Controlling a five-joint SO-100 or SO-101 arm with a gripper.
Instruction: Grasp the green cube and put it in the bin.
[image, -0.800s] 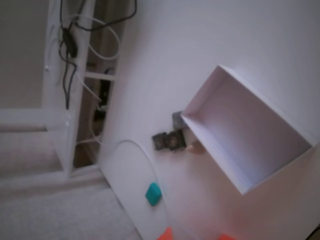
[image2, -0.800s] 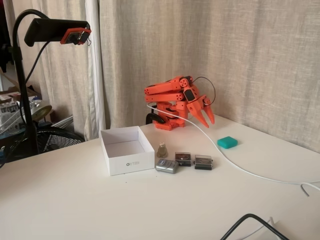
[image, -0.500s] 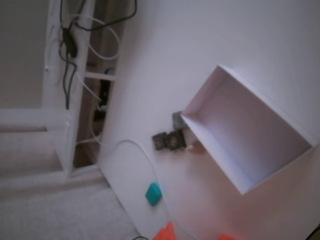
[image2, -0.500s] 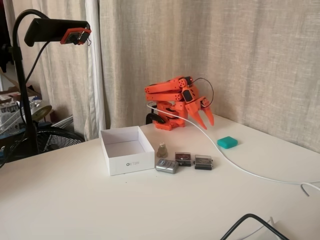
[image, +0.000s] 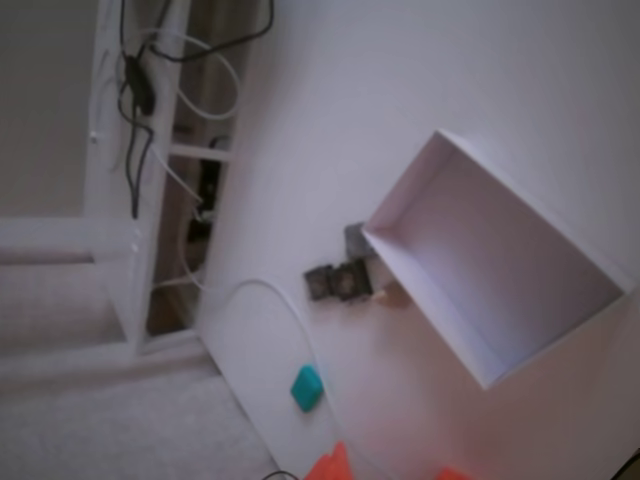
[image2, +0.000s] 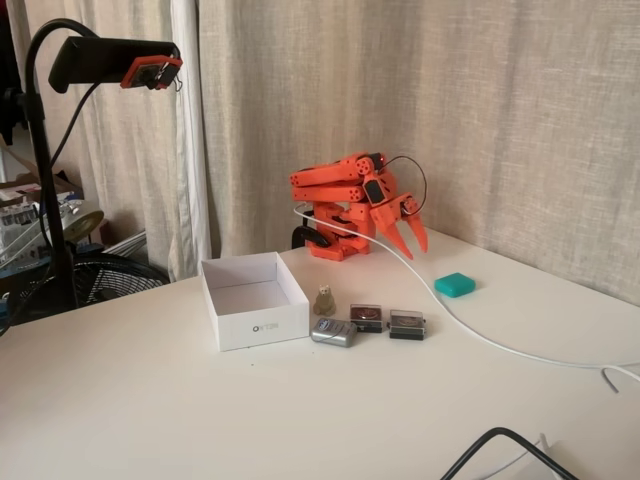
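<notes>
The green cube (image2: 455, 285) is a small teal block lying on the white table, right of the white cable; a fixed view from above also shows the green cube (image: 306, 387). The bin (image2: 262, 328) is an open white box left of centre, seen tilted and with nothing inside as the bin (image: 430, 292) from above. My orange gripper (image2: 414, 251) hangs open behind and to the left of the cube, fingers pointing down, nothing between them. From above, only the orange fingertips (image: 328, 467) of the gripper (image: 388, 471) show at the bottom edge, just below the cube.
Several small metal items (image2: 370, 322) lie in a row beside the bin. A white cable (image2: 470, 328) runs from the arm's base past the cube to the right. A black cable (image2: 500, 440) loops at the front edge. A camera stand (image2: 45, 200) rises at left.
The gripper has turned slightly and its orange tips reach a little further into the view from above. Cube and bin have not moved.
</notes>
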